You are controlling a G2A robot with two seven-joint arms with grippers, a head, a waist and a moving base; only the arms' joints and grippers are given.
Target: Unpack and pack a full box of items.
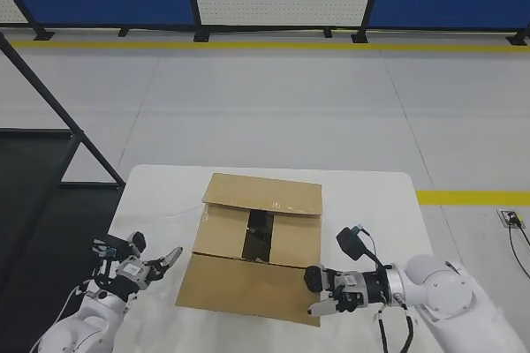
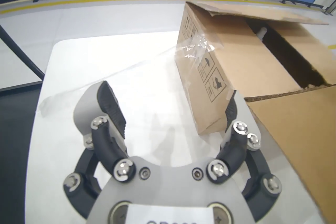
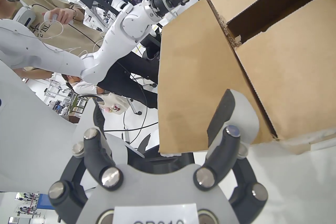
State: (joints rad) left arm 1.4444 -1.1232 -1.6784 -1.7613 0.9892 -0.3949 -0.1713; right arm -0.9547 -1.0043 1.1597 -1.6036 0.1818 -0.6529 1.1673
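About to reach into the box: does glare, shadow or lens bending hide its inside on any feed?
Top view: the flap gap of the cardboard box is deep shadow, contents hard to read. Left wrist view: clear tape glares on the box side; the lens bows the background. Right wrist view: the gap is black shadow.

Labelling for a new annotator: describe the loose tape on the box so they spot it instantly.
Start at the white table, then the brown cardboard box on it. On the box wall facing the left gripper, beside printed handling symbols, clings a crumpled strip of clear tape. It alone is glossy and see-through; the rest is matte cardboard.
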